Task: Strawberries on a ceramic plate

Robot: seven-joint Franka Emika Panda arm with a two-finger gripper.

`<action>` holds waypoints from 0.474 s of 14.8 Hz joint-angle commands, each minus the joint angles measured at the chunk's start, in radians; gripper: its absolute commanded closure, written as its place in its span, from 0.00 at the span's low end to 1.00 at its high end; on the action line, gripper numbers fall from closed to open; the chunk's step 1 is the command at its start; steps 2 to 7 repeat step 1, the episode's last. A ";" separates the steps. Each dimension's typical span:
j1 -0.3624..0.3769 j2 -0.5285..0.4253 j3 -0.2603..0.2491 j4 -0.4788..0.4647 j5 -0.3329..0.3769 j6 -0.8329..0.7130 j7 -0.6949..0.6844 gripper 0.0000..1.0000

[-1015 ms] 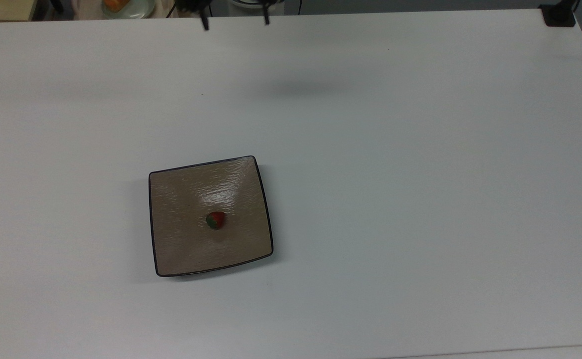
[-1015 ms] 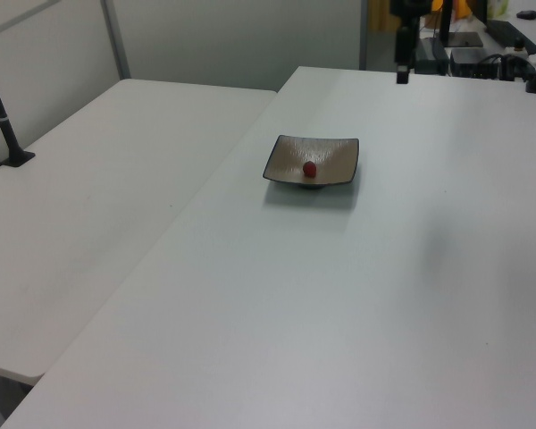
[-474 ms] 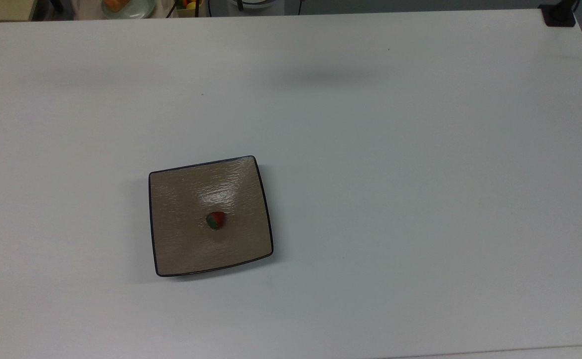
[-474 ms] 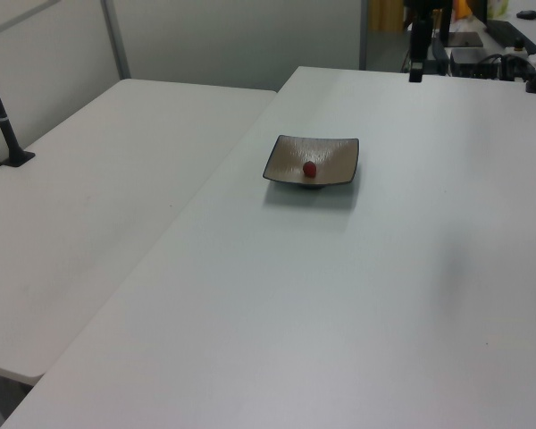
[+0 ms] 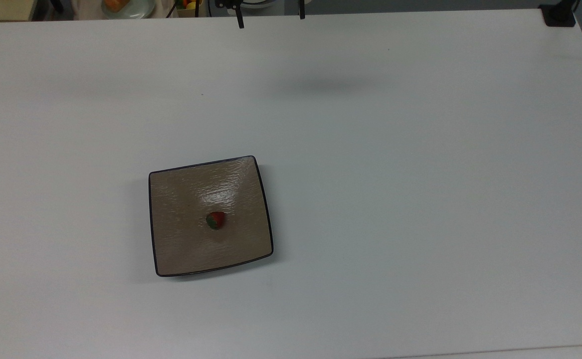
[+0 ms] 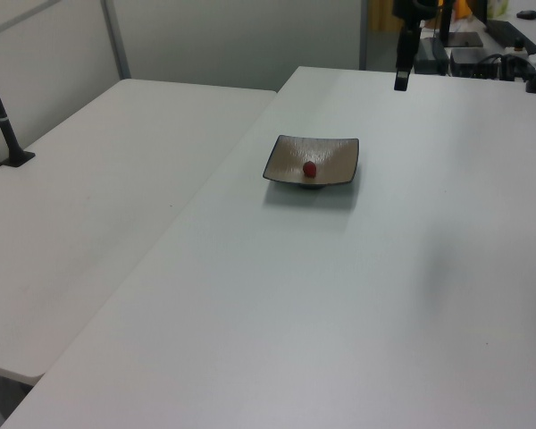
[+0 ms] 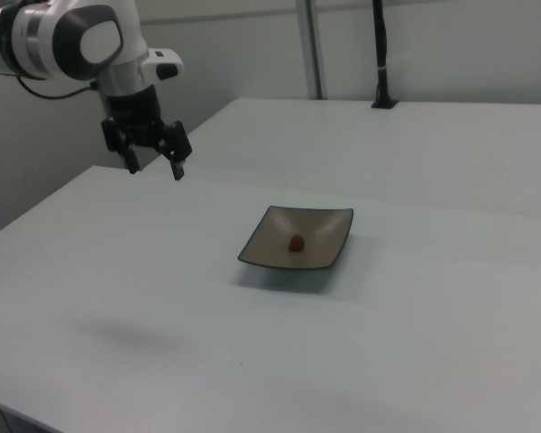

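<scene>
Looks pretty much done to me: on the big matte white surface point(image 5: 370, 174) sits the square glossy tan plate point(image 5: 181, 249), streaky with a thin black rim, and the little red strawberry point(image 5: 215, 220) rests near its middle, while the pincer point(image 7: 154, 166) hangs spread wide and empty, well apart.

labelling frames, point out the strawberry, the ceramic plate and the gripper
strawberry point(image 5: 216, 220), top view, middle of the berry
ceramic plate point(image 5: 176, 239), top view, bare tan surface
gripper point(image 7: 155, 164), right view, midway between its open fingertips
</scene>
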 commanded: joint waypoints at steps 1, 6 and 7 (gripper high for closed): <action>0.015 0.002 -0.011 -0.011 0.018 0.025 0.009 0.00; 0.015 0.002 -0.011 -0.011 0.018 0.025 0.009 0.00; 0.015 0.002 -0.011 -0.011 0.018 0.025 0.009 0.00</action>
